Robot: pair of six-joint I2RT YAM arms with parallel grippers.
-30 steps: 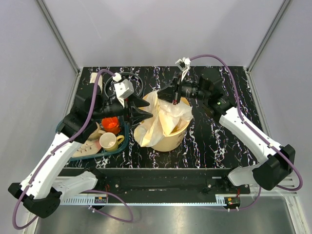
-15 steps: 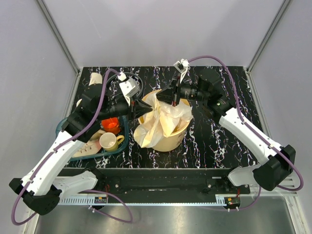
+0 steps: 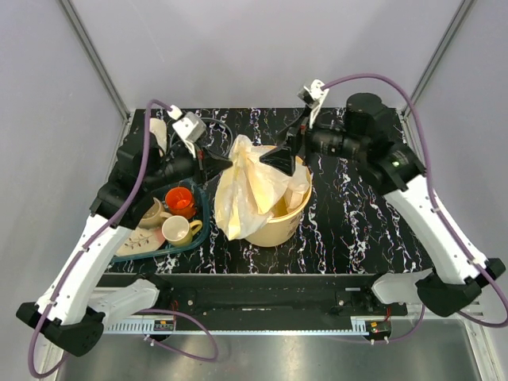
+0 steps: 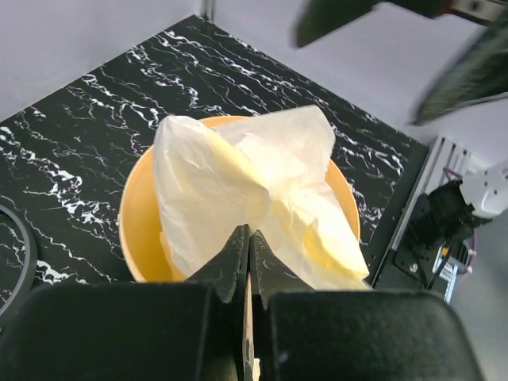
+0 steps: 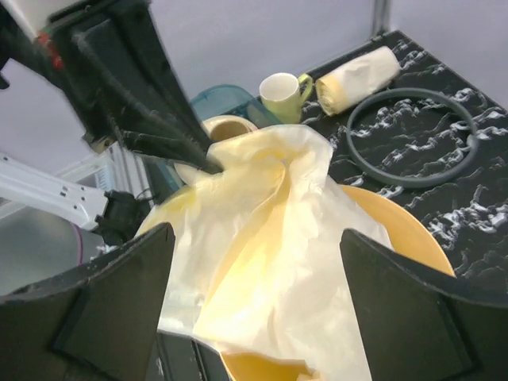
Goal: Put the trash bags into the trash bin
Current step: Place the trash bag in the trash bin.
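Top external view, from the left: a teal tray (image 3: 202,238) sits on the left part of the surface (image 3: 349,230), with an orange cup (image 3: 181,200) and a yellow mug (image 3: 178,230) inside it. My left hand (image 3: 228,163) is fully closed, and in the left wrist view its fingers (image 4: 226,266) pinch an edge of the trash bag (image 3: 248,184). The bag stands up as a crumpled sheet over the trash bin (image 3: 278,230). Its lower part is inside the bin, and one fold hangs outside over the near-left rim. The bin stands in the middle of the surface, near the tray. My right hand (image 3: 280,156) is above the far rim with its fingers wide apart. The film lies between them, but they do not grip it.
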